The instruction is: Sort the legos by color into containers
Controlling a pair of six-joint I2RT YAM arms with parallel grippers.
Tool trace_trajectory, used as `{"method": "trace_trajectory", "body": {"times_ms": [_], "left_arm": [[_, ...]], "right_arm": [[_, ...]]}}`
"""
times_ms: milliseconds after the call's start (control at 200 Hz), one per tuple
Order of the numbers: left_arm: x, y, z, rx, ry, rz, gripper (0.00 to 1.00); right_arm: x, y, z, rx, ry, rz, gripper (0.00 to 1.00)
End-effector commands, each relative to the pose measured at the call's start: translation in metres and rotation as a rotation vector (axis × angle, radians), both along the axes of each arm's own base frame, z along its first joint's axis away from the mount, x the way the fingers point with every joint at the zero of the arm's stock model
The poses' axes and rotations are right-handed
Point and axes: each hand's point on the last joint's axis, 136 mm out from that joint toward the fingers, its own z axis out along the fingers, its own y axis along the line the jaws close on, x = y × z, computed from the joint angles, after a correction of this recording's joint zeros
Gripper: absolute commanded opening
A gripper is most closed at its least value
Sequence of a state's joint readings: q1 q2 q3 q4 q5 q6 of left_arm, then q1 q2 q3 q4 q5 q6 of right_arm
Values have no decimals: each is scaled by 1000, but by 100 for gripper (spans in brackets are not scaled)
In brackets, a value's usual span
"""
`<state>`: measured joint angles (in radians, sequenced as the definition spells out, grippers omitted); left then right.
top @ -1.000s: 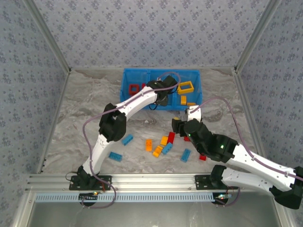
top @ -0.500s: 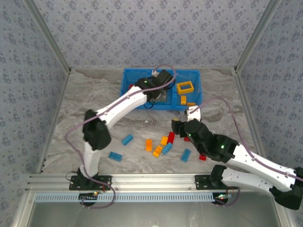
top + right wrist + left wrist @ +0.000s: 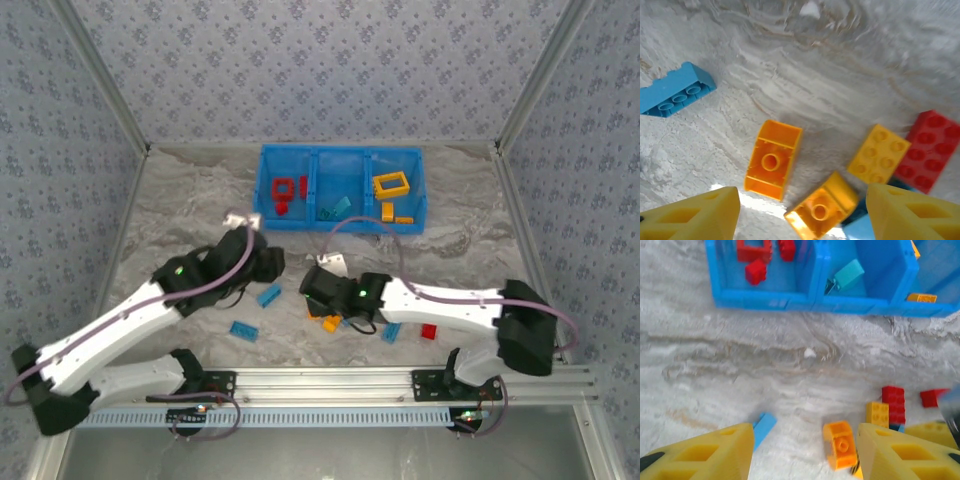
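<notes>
1. Blue tray [image 3: 340, 150], sorted so far: red left, light blue middle, yellow right; loose legos [image 3: 243, 330] lie in front of it.
2. Left gripper [image 3: 805, 435], before the tray's left compartment, hangs spread and empty; the blue brick [image 3: 764, 424] beside one finger seems its nearest pick.
3. Right gripper [image 3: 801, 196], before the middle compartment, gapes over an orange brick [image 3: 772, 159]. Centre on it, span its short sides, miss the orange neighbour [image 3: 822, 210], then carry it to the tray's right compartment.
</notes>
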<state>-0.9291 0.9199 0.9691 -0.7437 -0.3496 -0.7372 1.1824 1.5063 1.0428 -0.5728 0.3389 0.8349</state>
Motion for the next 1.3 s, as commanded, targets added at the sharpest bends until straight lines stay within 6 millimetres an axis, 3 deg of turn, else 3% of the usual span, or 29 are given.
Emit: {"method": "trace_trajectory", "body": {"times_ms": [0,140,300,315,385,605,924,1044,1119,1294], "left_arm": [[-27,16,-6,-110,20,-17,58],[-53,36,-14,-181,29,-46,59],[-73,42,-16,-240,48,-102,59],[-74,43,-15,-244,49,-105,59],[-80,46,-16,-251,57,-115,60],[-85,58,-17,-256,50,-98,60],[-83,38,-13,-288,60,-153,60],[-80,28,-4,-306,53,-179,60],[-78,16,6,-338,46,-209,60],[-64,-30,34,-432,26,-298,60]], "right_arm": [[-13,10,-8,11,141,-58,71],[-9,19,-23,5,211,-90,72],[-6,20,-45,-27,275,-113,66],[-1,27,-39,-10,269,-115,66],[1,28,-46,-33,288,-124,64],[3,34,-62,-57,312,-127,52],[7,25,-61,-99,280,-131,28],[12,20,-48,-99,235,-124,22],[19,11,-28,-100,184,-125,20],[50,-43,31,-111,58,-183,20]]}}
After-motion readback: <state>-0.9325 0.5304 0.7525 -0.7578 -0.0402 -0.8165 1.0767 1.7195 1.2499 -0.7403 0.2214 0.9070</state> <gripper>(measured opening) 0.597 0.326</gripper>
